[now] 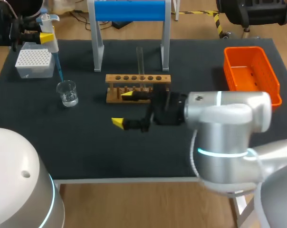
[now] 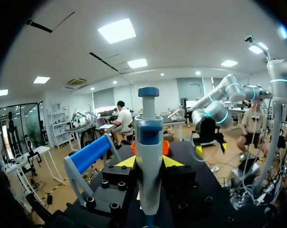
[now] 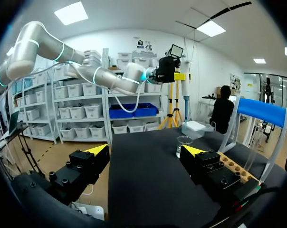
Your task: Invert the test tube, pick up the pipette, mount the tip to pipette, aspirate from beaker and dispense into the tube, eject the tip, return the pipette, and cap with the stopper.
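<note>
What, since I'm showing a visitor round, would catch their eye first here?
The left pincer grips a pipette at the far left of the table, its blue tip down over the glass beaker. The right pincer gapes open at the wooden rack mid-table; a bright orange bin sits far right.

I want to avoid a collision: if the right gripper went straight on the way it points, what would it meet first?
Likely the beaker. The right gripper, open, points toward it, and its finger nearer the rack lines up with the glass; height is hard to judge.
</note>
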Robot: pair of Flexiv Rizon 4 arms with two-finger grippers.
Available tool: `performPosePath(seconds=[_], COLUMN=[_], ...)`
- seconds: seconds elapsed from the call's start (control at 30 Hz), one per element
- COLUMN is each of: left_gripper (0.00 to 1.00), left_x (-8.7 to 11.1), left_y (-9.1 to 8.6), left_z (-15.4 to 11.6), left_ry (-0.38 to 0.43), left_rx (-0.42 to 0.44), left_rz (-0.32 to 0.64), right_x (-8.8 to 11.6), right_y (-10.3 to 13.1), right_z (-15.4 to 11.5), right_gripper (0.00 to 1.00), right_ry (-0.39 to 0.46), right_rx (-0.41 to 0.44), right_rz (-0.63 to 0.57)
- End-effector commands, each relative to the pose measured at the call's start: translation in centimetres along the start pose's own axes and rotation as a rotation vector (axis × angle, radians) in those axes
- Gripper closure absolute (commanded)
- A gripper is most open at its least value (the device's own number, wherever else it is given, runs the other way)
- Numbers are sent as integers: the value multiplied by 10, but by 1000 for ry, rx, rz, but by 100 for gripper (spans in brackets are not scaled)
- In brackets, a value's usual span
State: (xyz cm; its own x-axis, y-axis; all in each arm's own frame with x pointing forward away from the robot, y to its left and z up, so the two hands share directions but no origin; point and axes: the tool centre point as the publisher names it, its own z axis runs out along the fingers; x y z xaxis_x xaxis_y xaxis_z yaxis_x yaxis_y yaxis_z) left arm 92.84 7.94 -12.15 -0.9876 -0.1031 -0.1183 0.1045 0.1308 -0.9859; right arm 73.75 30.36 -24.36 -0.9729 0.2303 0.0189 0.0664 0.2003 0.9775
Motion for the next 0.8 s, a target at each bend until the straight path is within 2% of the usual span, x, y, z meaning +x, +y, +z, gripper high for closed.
performPosePath(seconds=[0.03, 0.33, 0.8], left_gripper=[100, 100, 100], left_x=[-1, -1, -1], left_y=[0, 0, 0], left_z=[0, 0, 0], left_ry=[2, 2, 2], left_rx=[1, 1, 1], left_rz=[1, 1, 1], right_x=[3, -8, -36], right_y=[-4, -13, -24], right_z=[76, 105, 133], right_gripper=[0, 0, 0], right_ry=[-154, -236, -279], right_rx=[13, 28, 43], right_rz=[-16, 2, -21])
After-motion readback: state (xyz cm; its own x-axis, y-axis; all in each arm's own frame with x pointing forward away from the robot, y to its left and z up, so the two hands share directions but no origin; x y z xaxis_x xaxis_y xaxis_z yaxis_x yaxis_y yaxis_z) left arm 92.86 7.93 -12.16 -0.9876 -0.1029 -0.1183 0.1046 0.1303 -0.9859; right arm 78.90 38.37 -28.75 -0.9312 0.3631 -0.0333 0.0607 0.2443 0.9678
